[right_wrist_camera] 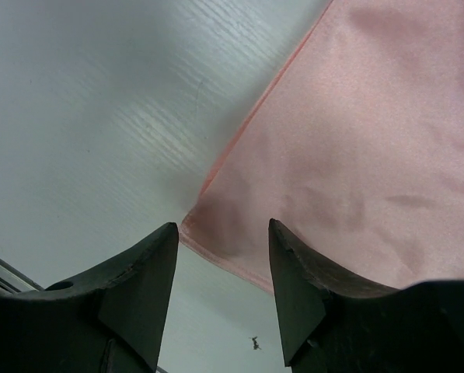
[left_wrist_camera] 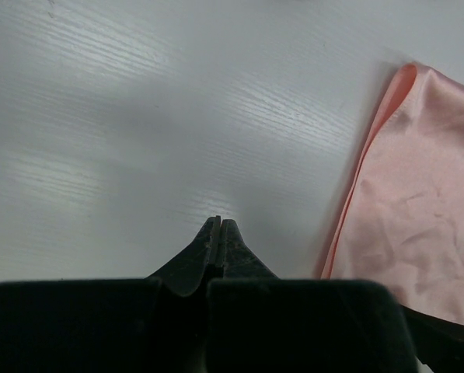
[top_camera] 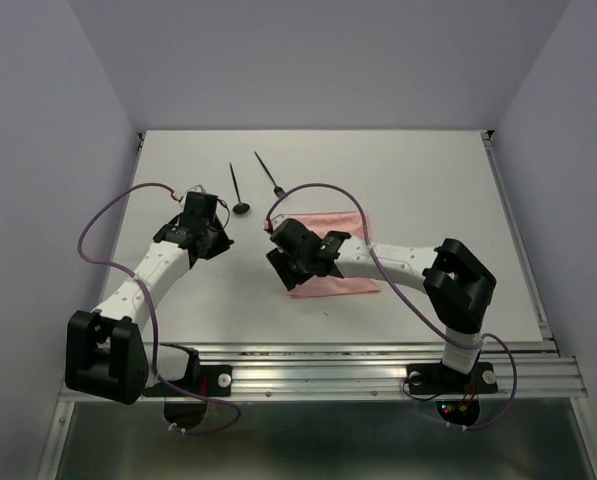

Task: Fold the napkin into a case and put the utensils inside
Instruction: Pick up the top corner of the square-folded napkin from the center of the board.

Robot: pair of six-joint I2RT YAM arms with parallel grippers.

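**Task items.** The napkin (top_camera: 333, 282) lies flat on the white table (top_camera: 398, 170), right of centre, as a pale pink rectangle. The right arm crosses over its middle. In the left wrist view its left edge looks doubled over, like a fold line. I judge it only partly made into the case, since no closed pouch is evident. The spoon (top_camera: 239, 195) and the fork (top_camera: 268, 172) lie side by side at the far centre. They are just off the cloth and untouched, probably set there to leave the folding area free.

**Right gripper** (top_camera: 283, 265). The fingers stand apart with nothing clamped. In the wrist view one corner of the napkin lies on the table in the gap between them. I judge this posture suits either letting that corner go or lining up to take it; which of the two cannot be told.

**Left gripper** (top_camera: 206, 222). The fingers are pressed together and empty. It sits over bare table just left of the napkin, near the spoon's bowl, where it does not obstruct the right arm.

**Markings.** No brand, label or legible writing appears on the cloth, the utensils or the arms. Purple cables (top_camera: 108, 215) loop from each arm.
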